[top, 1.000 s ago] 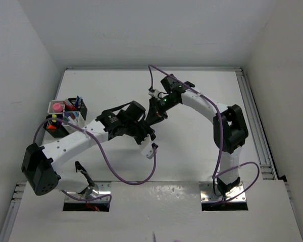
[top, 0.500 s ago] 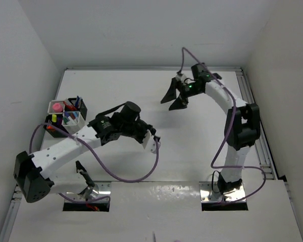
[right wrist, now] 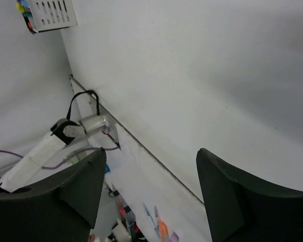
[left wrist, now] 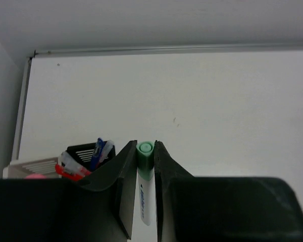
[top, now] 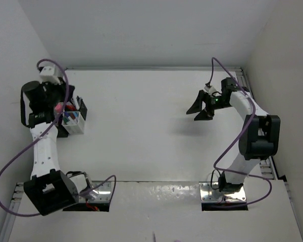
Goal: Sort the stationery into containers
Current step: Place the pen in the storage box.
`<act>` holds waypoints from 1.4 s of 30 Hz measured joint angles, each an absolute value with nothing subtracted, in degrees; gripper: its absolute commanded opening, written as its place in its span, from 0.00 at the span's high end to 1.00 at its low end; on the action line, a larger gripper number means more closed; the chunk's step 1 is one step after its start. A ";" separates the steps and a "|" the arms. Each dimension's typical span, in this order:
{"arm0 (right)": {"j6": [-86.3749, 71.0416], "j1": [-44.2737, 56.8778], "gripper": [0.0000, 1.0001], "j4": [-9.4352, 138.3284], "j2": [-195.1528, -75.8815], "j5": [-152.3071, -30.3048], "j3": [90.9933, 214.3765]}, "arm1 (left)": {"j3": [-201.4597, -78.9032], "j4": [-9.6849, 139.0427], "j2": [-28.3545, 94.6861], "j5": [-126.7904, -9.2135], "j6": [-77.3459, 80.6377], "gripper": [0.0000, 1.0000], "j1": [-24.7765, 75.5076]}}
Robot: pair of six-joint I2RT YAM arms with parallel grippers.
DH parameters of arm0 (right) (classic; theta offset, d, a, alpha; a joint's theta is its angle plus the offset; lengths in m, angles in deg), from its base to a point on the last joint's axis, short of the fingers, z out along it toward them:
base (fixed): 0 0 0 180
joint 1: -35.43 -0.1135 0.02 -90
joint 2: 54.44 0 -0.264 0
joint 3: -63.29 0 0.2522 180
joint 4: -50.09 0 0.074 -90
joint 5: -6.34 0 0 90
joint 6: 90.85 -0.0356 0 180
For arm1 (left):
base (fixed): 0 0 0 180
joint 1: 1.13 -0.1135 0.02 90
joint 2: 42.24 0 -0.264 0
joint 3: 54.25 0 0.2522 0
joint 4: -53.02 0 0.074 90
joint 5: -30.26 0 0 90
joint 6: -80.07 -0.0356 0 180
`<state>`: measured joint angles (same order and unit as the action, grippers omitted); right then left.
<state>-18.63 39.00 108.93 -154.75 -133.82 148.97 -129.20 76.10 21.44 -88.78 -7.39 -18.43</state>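
Here's the left gripper, and its fingers are pinched narrow on a marker. It's a slim white barrel with dark print down its side and a round green cap poking out just past the fingertips, pointing toward the camera. Both fingers press on it, one on each side.

Just off to the lower left in the wrist view is the black holder, a mesh box with blue, red and white pens sticking out of its top. Beside that, at the frame's left edge, sits the white holder with something pink at its rim. From above, the same cluster of holders sits at the left edge of the table, right under the raised left arm. The marker is up in the air beside them, not in any holder.

Over on the right, the right gripper hangs above the table's upper right part, fingers spread wide with nothing between them. Its own camera confirms this, showing two dark fingers far apart and nothing held in the gap.

The table is a plain white sheet with a metal rail along its right side. White walls close it in at the back and on both sides, and purple cables loop off each arm.
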 measured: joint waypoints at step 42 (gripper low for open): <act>-15.40 36.62 0.30 104.91 -151.34 -134.27 139.09 | -102.78 41.05 35.12 -112.34 -5.18 0.00 -43.46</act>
